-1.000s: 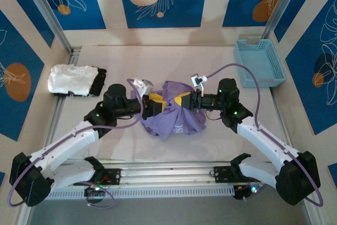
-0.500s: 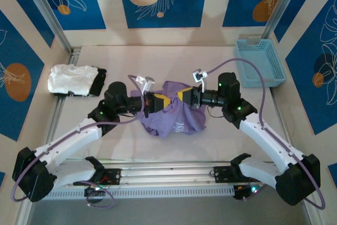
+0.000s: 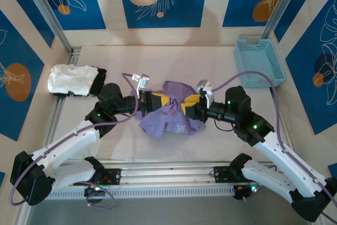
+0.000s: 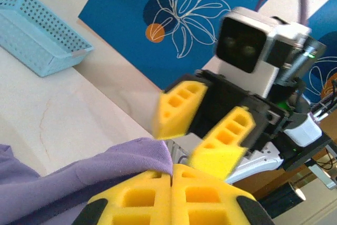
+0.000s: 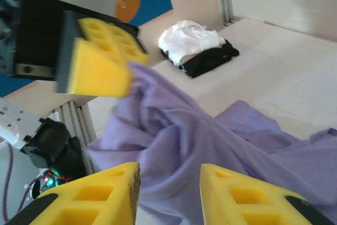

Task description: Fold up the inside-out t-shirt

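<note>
At table (image 3: 158,61) centre, we see crumpled inside-out t-shirt (image 3: 171,114); left gripper (image 3: 157,99) pinching raised fold, right gripper (image 3: 191,104) spread, empty, just beside. Risk, we judge: grippers collide, or pinch slips.

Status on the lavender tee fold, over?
Left gripper shut on lavender cotton t-shirt, fold lifted. Right gripper open over the bunched cloth. Folded white garment and black garment far left, light-blue perforated basket far right: both apart from shirt.
</note>
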